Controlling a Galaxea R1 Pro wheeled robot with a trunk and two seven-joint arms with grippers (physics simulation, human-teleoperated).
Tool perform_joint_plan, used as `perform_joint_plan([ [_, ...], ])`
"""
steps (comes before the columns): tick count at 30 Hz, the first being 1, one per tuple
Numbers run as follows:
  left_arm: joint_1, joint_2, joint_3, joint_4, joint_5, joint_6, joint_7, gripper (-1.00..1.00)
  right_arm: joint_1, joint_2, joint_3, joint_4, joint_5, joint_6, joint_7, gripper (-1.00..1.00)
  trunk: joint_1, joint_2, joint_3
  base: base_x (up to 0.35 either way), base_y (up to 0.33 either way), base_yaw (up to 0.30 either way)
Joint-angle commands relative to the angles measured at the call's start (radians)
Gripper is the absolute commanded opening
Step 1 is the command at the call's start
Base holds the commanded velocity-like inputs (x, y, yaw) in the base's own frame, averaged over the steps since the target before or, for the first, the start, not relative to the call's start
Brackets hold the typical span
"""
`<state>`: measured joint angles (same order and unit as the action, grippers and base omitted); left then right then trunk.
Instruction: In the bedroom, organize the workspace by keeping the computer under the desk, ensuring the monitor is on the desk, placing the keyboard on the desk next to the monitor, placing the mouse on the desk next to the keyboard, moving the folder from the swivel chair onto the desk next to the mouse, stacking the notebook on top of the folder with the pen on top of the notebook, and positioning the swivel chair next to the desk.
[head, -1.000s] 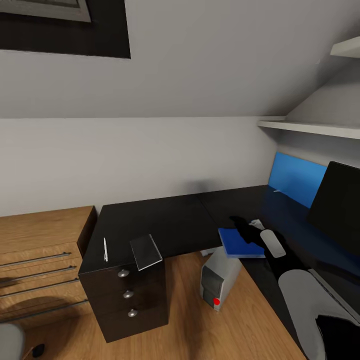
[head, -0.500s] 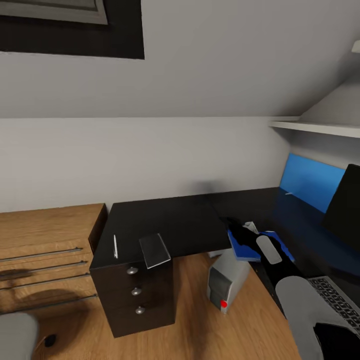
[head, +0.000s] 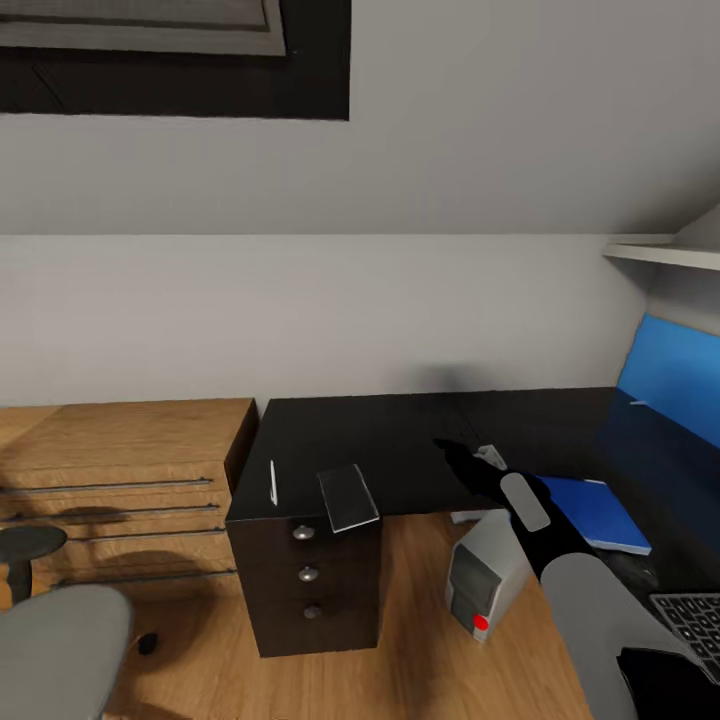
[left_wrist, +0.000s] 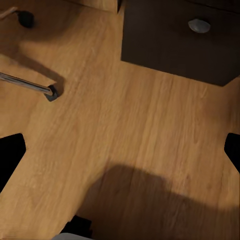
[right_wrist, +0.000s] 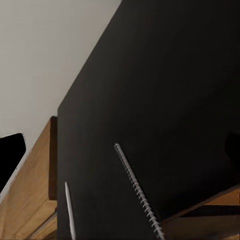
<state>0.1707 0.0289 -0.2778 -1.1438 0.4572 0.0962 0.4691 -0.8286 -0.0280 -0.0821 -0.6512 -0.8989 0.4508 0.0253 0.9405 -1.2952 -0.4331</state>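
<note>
Folder, notebook, pen on desk

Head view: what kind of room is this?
Probably a home office nook under a sloped ceiling: a black desk with drawers, a computer on the wood floor under it, and a keyboard on top.

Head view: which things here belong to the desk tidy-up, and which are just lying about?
Part of the job:
glossy black desk
flat blue folder
thin grey spiral notebook
thin pale pen
silver-grey computer tower
dark-keyed keyboard
grey swivel chair seat

Just lying about:
light-wood drawer unit
white wall shelf
upright blue panel
</note>
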Motion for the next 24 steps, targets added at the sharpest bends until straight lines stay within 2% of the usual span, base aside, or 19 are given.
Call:
perform_joint_plan([
  [1, 0.000, 0.001, -0.003, -0.002, 0.005, 0.004, 0.007, 1.00, 0.000, 0.002, -0.004, 0.000, 0.002, 0.006, 0.003, 1.00, 0.000, -0.001, -0.001, -0.007, 0.000, 0.272],
  [6, 0.000, 0.001, -0.003, -0.002, 0.005, 0.004, 0.007, 1.00, 0.000, 0.008, -0.004, 0.002, 0.009, 0.006, 0.004, 1.00, 0.000, -0.001, -0.001, -0.164, 0.028, 0.272],
  [17, 0.000, 0.000, -0.004, -0.002, 0.005, 0.004, 0.006, 1.00, 0.000, 0.009, -0.004, 0.005, 0.011, 0.005, 0.005, 1.00, 0.000, -0.001, -0.001, -0.304, 0.071, 0.272],
  [24, 0.000, 0.000, -0.004, -0.002, 0.005, 0.004, 0.006, 1.00, 0.000, 0.011, -0.005, 0.018, 0.009, 0.003, 0.006, 1.00, 0.000, -0.001, -0.001, -0.061, 0.015, 0.272],
])
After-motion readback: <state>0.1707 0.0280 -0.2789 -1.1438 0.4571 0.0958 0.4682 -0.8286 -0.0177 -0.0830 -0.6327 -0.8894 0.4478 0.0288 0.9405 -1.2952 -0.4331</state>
